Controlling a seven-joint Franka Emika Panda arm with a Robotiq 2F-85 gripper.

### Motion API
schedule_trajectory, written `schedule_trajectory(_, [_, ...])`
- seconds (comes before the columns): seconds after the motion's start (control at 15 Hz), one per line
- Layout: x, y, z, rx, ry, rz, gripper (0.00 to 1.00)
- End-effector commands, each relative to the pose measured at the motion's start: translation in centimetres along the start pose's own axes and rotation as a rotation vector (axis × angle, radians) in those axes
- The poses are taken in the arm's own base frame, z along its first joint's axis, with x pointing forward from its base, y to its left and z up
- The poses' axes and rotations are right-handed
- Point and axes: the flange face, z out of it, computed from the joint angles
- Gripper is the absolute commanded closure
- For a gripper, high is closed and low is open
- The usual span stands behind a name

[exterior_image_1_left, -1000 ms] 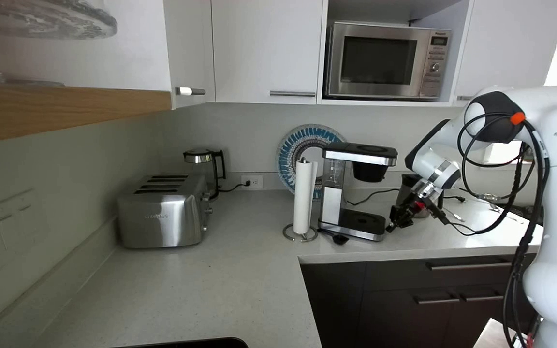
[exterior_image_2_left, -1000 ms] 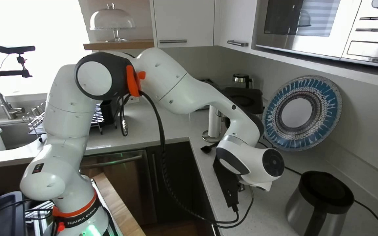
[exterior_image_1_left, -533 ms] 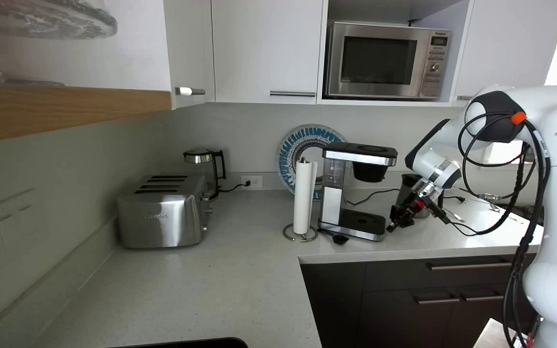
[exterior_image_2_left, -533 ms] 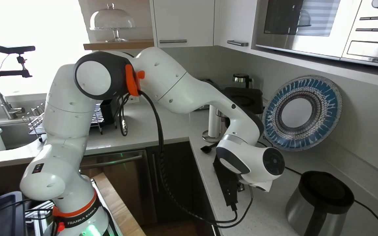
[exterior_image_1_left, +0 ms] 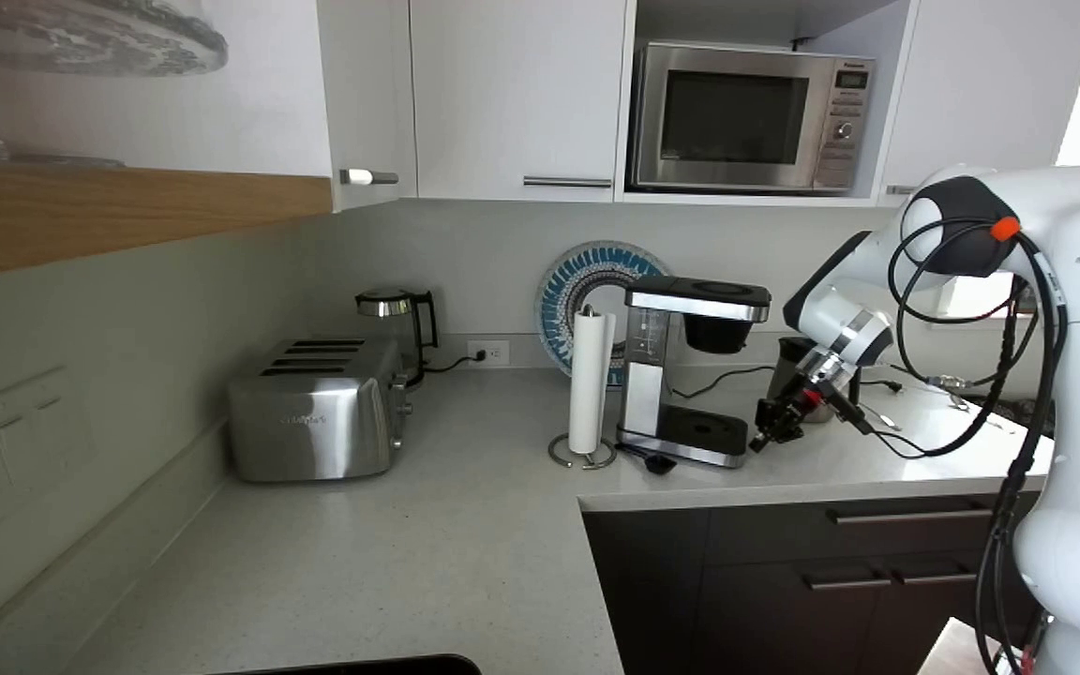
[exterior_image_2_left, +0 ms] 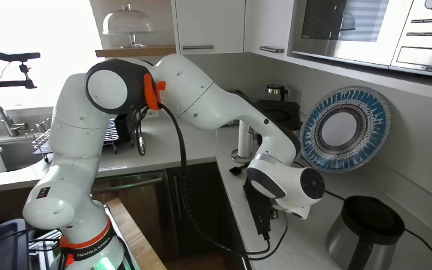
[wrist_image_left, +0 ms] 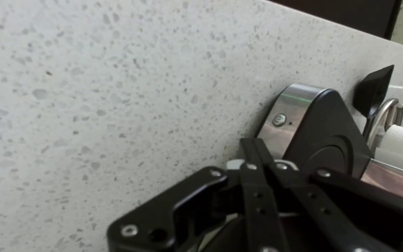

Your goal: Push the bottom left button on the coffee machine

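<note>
The coffee machine [exterior_image_1_left: 643, 398] stands upright on the counter, black with a silver band. Its dark top [exterior_image_2_left: 280, 112] shows behind my arm in an exterior view. In the wrist view its black base [wrist_image_left: 343, 115] has a silver front edge with one round button [wrist_image_left: 279, 119] and a small dark dot beside it. My gripper [wrist_image_left: 252, 140] is shut and empty, its black fingertips together. They appear just beside the silver edge, below the button in the picture; I cannot tell if they touch. In an exterior view the gripper [exterior_image_1_left: 758, 442] is low, right of the base.
A paper towel roll [exterior_image_1_left: 587, 384] and a black scoop [exterior_image_1_left: 660, 464] stand beside the machine. A metal jug [exterior_image_2_left: 366, 232] is near my wrist. A patterned round plate [exterior_image_2_left: 345, 129] leans on the wall. A toaster [exterior_image_1_left: 315, 417] is farther left; a microwave [exterior_image_1_left: 737, 117] is above.
My arm has shifted only very slightly. The coffee machine and the other objects have not moved.
</note>
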Motion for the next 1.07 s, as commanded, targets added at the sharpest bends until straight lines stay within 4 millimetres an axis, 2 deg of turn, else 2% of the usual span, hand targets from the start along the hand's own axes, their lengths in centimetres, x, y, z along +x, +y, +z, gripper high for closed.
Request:
schedule_trajectory(0.0, [-0.06,-0.03,0.36,0.004,-0.021,0.018,1.00])
schedule_trajectory(1.0, [0.37,-0.29,0.68,0.026,-0.008,0.004,1.00])
